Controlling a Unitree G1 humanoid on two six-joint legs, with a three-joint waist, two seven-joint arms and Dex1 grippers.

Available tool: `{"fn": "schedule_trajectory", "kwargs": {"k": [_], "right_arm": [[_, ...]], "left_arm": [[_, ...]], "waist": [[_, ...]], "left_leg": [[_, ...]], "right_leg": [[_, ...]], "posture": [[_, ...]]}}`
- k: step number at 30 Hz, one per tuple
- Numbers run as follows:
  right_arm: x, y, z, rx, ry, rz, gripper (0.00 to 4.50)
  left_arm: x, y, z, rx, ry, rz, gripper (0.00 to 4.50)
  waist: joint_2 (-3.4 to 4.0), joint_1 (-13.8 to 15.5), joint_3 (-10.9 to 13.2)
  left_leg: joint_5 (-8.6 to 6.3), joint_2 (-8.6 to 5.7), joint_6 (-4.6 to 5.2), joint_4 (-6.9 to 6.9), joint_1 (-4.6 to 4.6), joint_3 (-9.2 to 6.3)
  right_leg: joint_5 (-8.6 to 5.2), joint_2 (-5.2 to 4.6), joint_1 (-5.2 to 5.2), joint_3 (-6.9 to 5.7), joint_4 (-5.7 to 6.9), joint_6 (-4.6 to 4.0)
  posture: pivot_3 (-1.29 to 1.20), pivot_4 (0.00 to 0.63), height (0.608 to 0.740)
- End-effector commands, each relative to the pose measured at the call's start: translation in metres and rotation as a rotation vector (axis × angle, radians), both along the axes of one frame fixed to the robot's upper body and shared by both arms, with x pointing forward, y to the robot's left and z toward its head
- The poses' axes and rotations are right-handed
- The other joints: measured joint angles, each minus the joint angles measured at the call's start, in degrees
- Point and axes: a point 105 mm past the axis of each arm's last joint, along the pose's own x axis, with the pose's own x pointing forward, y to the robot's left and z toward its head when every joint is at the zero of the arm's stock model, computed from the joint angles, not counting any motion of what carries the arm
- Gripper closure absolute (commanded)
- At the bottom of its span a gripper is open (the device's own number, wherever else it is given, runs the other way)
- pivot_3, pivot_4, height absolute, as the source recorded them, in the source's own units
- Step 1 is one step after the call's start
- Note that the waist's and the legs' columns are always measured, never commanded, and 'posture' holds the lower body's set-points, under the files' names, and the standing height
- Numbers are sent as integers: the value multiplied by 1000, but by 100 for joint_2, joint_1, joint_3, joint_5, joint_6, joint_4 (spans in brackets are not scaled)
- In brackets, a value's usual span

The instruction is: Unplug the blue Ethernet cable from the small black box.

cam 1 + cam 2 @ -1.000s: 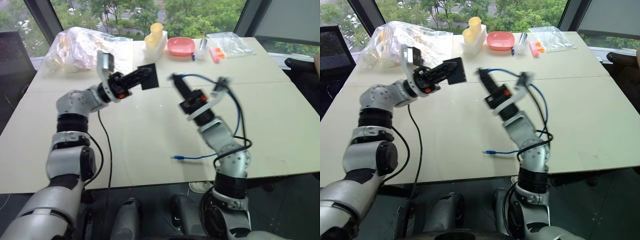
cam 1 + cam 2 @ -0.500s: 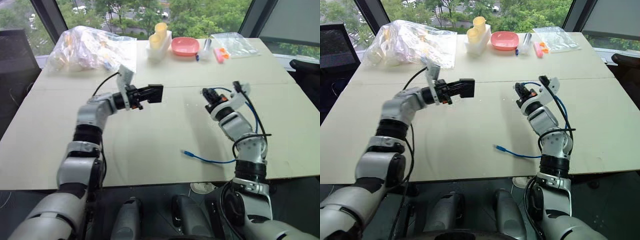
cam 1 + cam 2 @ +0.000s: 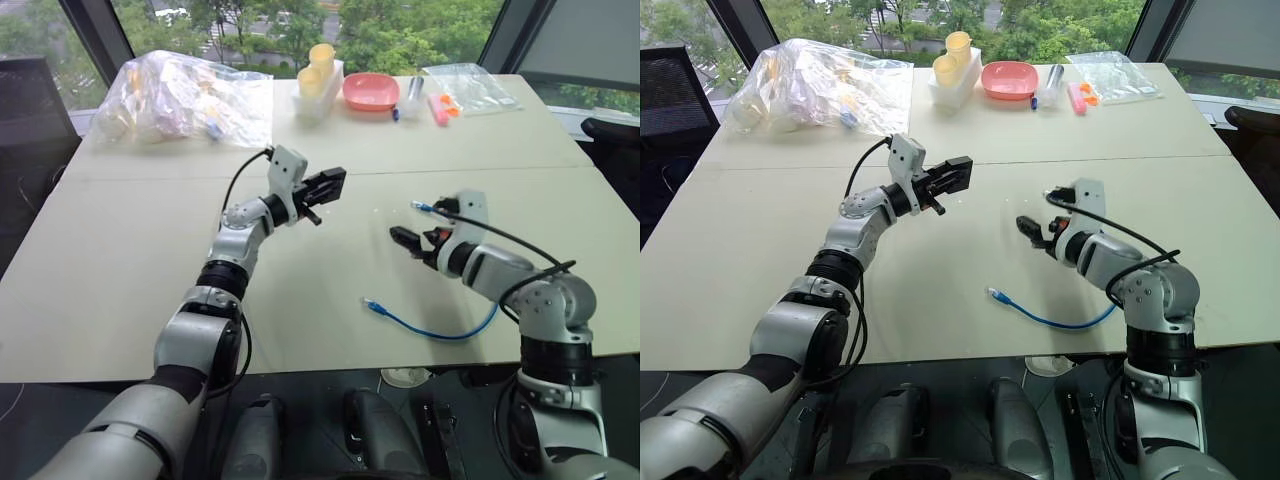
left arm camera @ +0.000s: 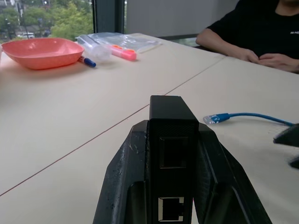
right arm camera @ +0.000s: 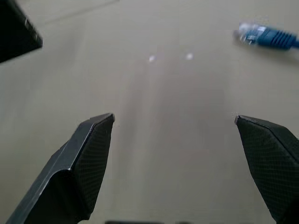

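From the head cameras, the left gripper [image 3: 335,184] holds the small black box [image 3: 330,186] in the air above the counter [image 3: 120,250], jaws pinched on its flat sides. The blue Ethernet cable [image 3: 430,328] lies unplugged on the counter, one plug [image 3: 374,307] near the front edge, the other [image 3: 423,208] beside the right gripper [image 3: 1032,231], which hovers low with jaws spread.

The left wrist view adds the box's ports [image 4: 170,208], both empty, and a seated person's hands [image 4: 273,60] at the counter's far side.

The right wrist view shows its wide-apart fingers [image 5: 86,154] over bare counter, holding nothing.
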Motion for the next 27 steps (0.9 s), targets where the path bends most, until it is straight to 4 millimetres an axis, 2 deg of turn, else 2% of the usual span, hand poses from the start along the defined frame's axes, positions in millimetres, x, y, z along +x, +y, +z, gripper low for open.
{"fn": "schedule_trajectory", "kwargs": {"k": [1,2,7,11,12,16,19,22,27], "right_arm": [[-3,8,19,8,-102,11,25],[-3,9,20,23,-109,5,0],[-1,14,21,33,-135,-7,0],[-1,14,22,30,-153,-4,0],[-2,14,22,26,-157,-1,0],[-6,9,28,35,-196,23,0],[-14,5,32,22,-236,75,0],[-28,4,33,7,-282,178,0],[-48,7,26,-3,-314,305,0]], "left_arm": [[0,-5,1,11,-37,8,3478],[0,-6,-1,9,-32,11,2961],[7,7,-8,18,-20,90,1340],[0,10,-7,27,-12,13,82],[-2,11,-4,31,-19,-1,38],[-16,30,32,-3,-62,-44,38],[-29,56,53,-27,-52,-7,38],[-56,101,49,43,12,57,38],[-90,133,17,120,145,122,38]], "waist": [[0,3,0],[0,3,0],[0,8,0],[0,7,0],[0,8,0],[0,-22,0],[0,-14,0],[4,-76,-2],[4,-94,-2]], "left_leg": [[0,0,0,1,0,0],[0,0,0,2,0,0],[0,0,0,3,0,0],[0,-1,0,1,0,0],[0,0,0,0,0,0],[0,1,0,-1,-1,-1],[0,3,0,-1,1,-2],[-2,3,2,-6,7,0],[-6,6,10,-7,17,0]], "right_leg": [[0,0,0,0,0,0],[0,1,1,-1,0,0],[0,0,2,-1,-1,0],[0,0,1,-1,-2,0],[0,0,1,-2,-1,0],[0,0,0,-1,-1,-1],[0,1,1,0,1,-1],[-2,1,2,5,-1,1],[-19,2,6,8,3,-10]], "posture": [[0,150,740],[0,150,740],[0,150,740],[0,150,740],[0,150,740],[0,150,740],[0,150,740],[0,150,740],[0,150,740]]}}
